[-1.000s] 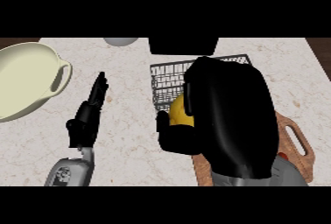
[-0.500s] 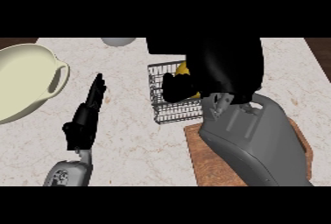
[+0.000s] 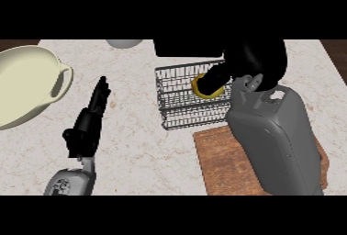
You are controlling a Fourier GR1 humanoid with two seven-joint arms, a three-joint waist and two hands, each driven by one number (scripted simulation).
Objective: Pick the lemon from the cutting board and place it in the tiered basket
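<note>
Only a yellow edge of the lemon (image 3: 202,92) shows, because my right hand (image 3: 252,62) is curled round it and the thumb crosses its front. Hand and lemon hang over the right part of the wire tiered basket (image 3: 180,98). The grey right forearm runs back over the brown cutting board (image 3: 220,158) and hides much of it. No lemon shows on the visible part of the board. My left hand (image 3: 92,120) rests on the counter left of the basket with its fingers straight, pointing away from me and holding nothing.
A large cream pot (image 3: 27,87) with a handle fills the left side of the counter. A grey round object (image 3: 125,42) and a black block (image 3: 186,47) sit along the far edge, the block just behind the basket.
My right hand has carried the lemon away from me, farther over the basket. The forearm now stretches across the board. The left hand has stayed put.
</note>
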